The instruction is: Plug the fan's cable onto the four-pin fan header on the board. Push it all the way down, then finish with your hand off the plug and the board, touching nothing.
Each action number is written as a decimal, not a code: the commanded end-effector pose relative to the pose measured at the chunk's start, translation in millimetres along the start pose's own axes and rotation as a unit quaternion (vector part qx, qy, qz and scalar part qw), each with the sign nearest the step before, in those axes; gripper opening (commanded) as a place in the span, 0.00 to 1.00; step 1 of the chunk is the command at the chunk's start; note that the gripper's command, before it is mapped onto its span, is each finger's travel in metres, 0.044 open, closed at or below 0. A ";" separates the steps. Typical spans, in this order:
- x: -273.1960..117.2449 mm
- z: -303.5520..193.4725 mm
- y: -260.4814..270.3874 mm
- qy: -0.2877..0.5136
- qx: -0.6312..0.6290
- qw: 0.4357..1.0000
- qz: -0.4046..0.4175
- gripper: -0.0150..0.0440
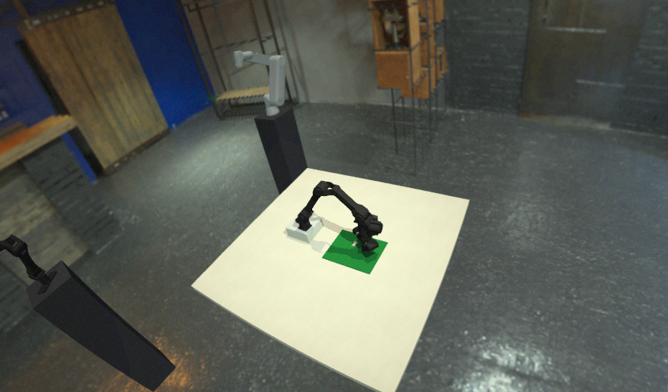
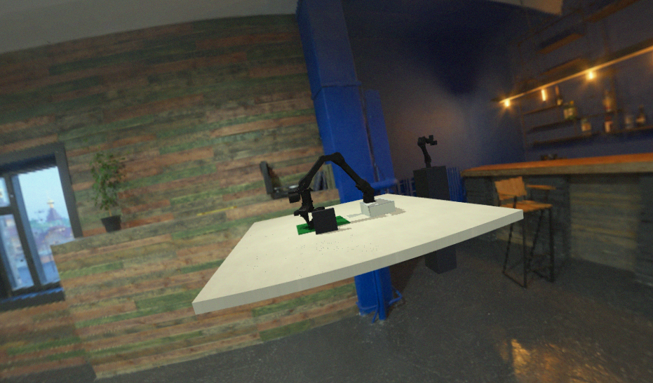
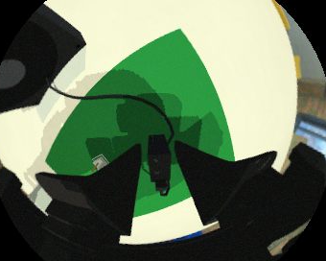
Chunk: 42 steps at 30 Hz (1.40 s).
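Observation:
The fan's black plug [image 3: 159,160] lies over the green board [image 3: 181,62] [image 1: 336,253] [image 2: 306,231] in the wrist view, with a small loop at its near end. A thin black cable [image 3: 128,97] runs from it to the black fan [image 3: 37,58] [image 2: 325,221]. My gripper [image 3: 157,146] [image 1: 368,247] is partly open, with one finger on each side of the plug. A narrow gap shows between the plug and each finger. The pale pin header [image 3: 100,161] [image 1: 354,243] is on the board, left of my left finger in the wrist view. The arm hides the plug in the top and exterior views.
The fan stands beside the board. The arm's white base block [image 1: 304,230] [image 2: 377,208] stands on the white table [image 1: 287,287] [image 2: 367,242]. Other arms on dark pedestals [image 1: 100,326] [image 1: 281,146] stand away from the table.

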<state>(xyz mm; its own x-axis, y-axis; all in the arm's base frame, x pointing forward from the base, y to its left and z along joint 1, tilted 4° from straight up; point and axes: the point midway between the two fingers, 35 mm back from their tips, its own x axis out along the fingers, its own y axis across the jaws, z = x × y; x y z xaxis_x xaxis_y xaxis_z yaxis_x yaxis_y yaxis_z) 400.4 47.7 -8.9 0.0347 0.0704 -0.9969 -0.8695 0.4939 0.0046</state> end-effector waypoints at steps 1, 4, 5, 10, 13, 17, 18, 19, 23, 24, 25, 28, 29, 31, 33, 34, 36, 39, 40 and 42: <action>-0.3 0.0 0.0 0.000 0.000 1.000 0.000 0.38; -0.3 0.0 0.0 0.000 0.000 1.000 0.000 0.25; -0.3 0.0 0.0 0.000 0.000 1.000 0.000 0.25; -25.1 0.7 -0.8 0.001 0.001 1.000 0.000 0.25; -50.2 0.2 -0.1 0.002 0.002 1.000 0.000 0.25; -49.0 0.7 -0.4 0.002 0.002 1.000 0.000 0.25; -49.1 0.7 -0.3 0.002 0.005 1.000 0.000 0.25; -49.1 0.5 0.2 0.002 0.014 1.000 0.000 0.25; -49.4 -0.9 3.8 0.002 0.080 0.997 0.000 0.25; -49.4 -1.3 4.7 0.002 0.097 0.995 0.000 0.25; -49.5 -1.7 5.6 0.002 0.114 0.993 0.000 0.25; -49.7 -2.8 8.5 0.002 0.166 0.986 0.000 0.25; -49.7 -3.2 9.4 0.002 0.183 0.983 0.000 0.25; -49.8 -4.0 11.3 0.002 0.217 0.976 0.000 0.25; -49.9 -4.8 13.2 0.002 0.250 0.968 0.000 0.25; -50.0 -5.2 14.1 0.002 0.267 0.964 0.000 0.25; -50.0 -6.0 16.0 0.002 0.300 0.954 0.000 0.25; -50.1 -7.2 18.9 0.002 0.349 0.937 0.000 0.25; -50.1 -7.6 19.9 0.002 0.365 0.931 0.000 0.25; -50.2 -8.4 21.8 0.002 0.397 0.918 0.000 0.25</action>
<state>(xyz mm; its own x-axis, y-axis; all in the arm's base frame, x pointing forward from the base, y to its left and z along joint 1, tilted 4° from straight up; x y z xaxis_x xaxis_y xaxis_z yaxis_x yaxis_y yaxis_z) 378.8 47.6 40.2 0.0296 0.0702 -0.9971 -0.3315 0.9417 0.0565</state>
